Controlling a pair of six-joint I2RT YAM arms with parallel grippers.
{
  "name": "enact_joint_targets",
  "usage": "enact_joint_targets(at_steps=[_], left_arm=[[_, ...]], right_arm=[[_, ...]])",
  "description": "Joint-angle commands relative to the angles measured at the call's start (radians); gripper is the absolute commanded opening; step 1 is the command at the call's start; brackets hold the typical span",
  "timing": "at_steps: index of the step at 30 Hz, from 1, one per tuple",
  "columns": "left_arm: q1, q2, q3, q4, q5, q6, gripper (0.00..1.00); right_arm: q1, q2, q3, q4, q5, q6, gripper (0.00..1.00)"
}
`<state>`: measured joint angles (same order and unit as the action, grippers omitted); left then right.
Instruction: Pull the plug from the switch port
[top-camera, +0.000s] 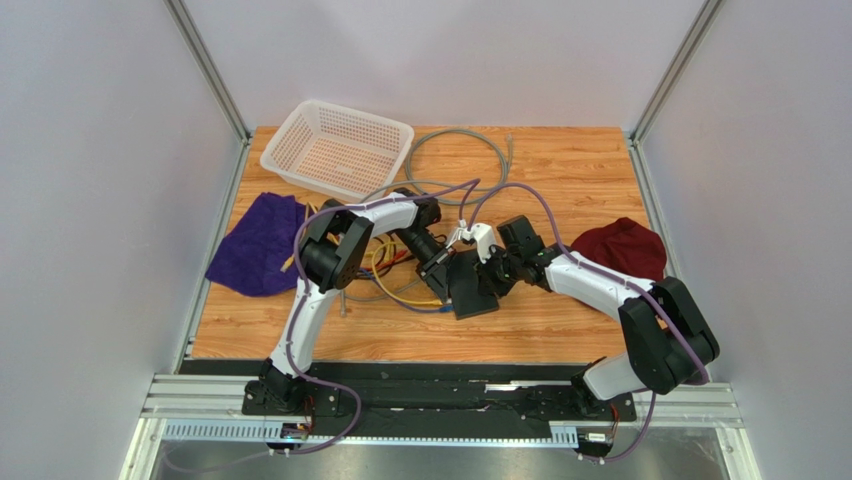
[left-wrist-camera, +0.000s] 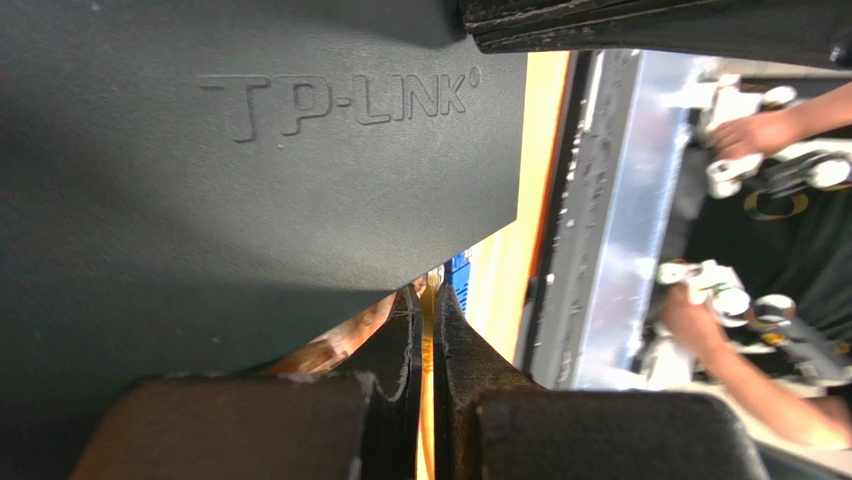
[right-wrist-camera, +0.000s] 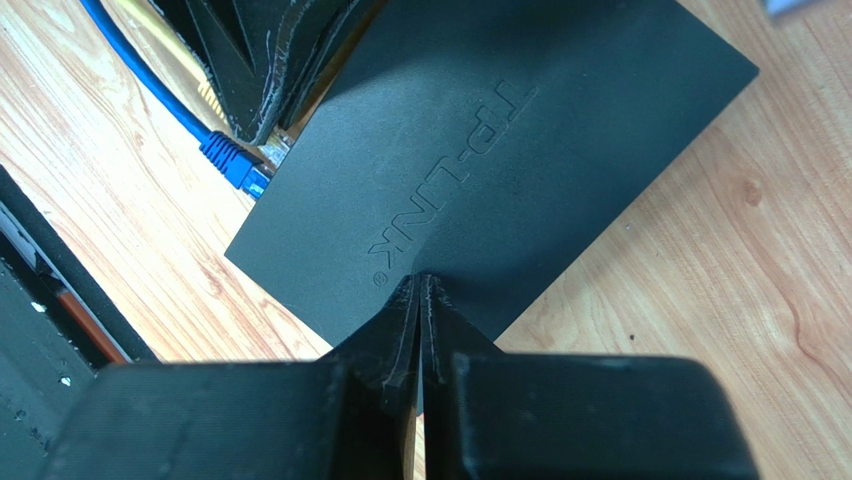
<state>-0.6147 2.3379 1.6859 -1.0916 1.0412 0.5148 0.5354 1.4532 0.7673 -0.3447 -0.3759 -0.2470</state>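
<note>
Along the switch (right-wrist-camera: 520, 150), left gripper (left-wrist-camera: 428, 292) and right gripper (right-wrist-camera: 420, 280) jaws look pressed together, the sockets hidden.

The switch (right-wrist-camera: 520, 160) is matte black plastic with embossed lettering. The table (top-camera: 570, 170) is smooth, grained wood; the basket (top-camera: 340, 150), white plastic mesh.

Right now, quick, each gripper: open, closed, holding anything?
Left gripper: jaws nearly shut by the switch; whether they hold anything cannot be told.
Right gripper: jaws shut, empty, at the switch.
</note>
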Motion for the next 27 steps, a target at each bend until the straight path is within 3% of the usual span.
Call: enact_joint_targets(at_steps=[1, 6, 10, 14, 16, 18, 21, 24, 27], left_arm=[[-0.002, 0.001, 0.049, -0.045, -0.006, 0.114, 0.0], [0.01, -0.003, -0.008, -0.083, 0.016, 0.136, 0.0], [0.041, -0.029, 0.046, -0.152, -0.003, 0.157, 0.0], [0.088, -0.023, 0.268, -0.356, 0.002, 0.2, 0.0], [0.118, 0.014, 0.469, -0.471, -0.03, 0.217, 0.0], [0.147, 0.069, 0.674, -0.519, -0.131, 0.232, 0.0], [0.181, 0.113, 0.809, -0.486, -0.313, 0.235, 0.0], [0.193, 0.113, 0.801, -0.407, -0.525, 0.289, 0.0], [0.193, 0.107, 0.758, -0.383, -0.616, 0.326, 0.0]], right_arm=[[-0.002, 0.026, -0.017, -0.036, 0.037, -0.006, 0.04], [0.0, 0.024, -0.017, -0.036, 0.035, -0.005, 0.04], [0.0, 0.021, -0.02, -0.033, 0.038, -0.003, 0.04], [0.0, 0.01, -0.022, -0.033, 0.04, -0.001, 0.04], [0.0, -0.005, -0.028, -0.033, 0.049, -0.005, 0.04], [-0.002, -0.022, -0.031, -0.033, 0.06, -0.011, 0.04], [-0.008, -0.045, -0.039, -0.036, 0.066, -0.014, 0.04], [-0.014, -0.051, -0.045, -0.033, 0.066, -0.014, 0.04], [-0.017, -0.044, -0.046, -0.025, 0.058, -0.009, 0.04]])
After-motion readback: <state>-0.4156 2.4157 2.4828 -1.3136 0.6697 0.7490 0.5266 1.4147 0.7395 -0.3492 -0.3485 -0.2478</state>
